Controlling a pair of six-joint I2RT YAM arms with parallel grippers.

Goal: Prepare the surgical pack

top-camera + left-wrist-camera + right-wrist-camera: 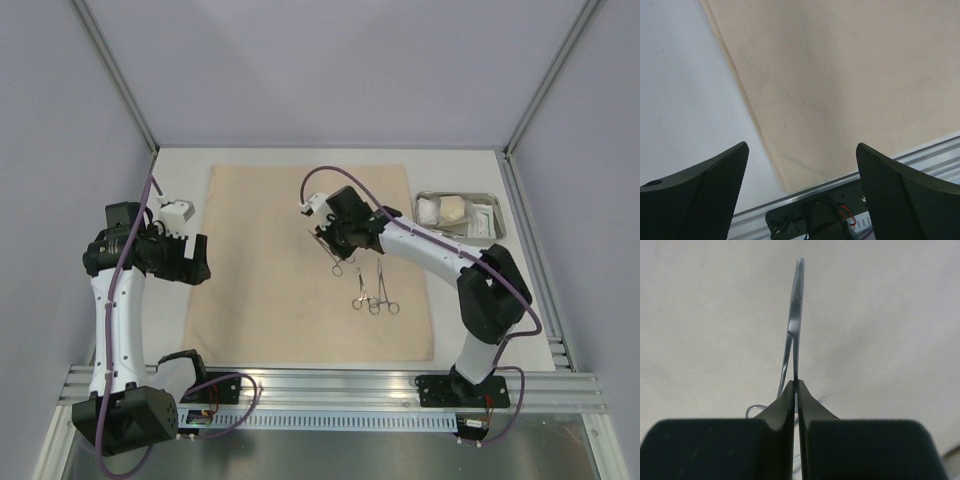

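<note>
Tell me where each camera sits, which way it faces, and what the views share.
Top external: above and behind the robot, looking down on the table; left arm, right arm, cloth, tray, two loose clamps.
Left wrist: on the left arm, looking down past open left fingers at the cloth's near corner.
Right wrist: on the right arm, looking along shut right fingers at the held clamp.
Shared: cloth in all three; held clamp in top and right wrist.
</note>
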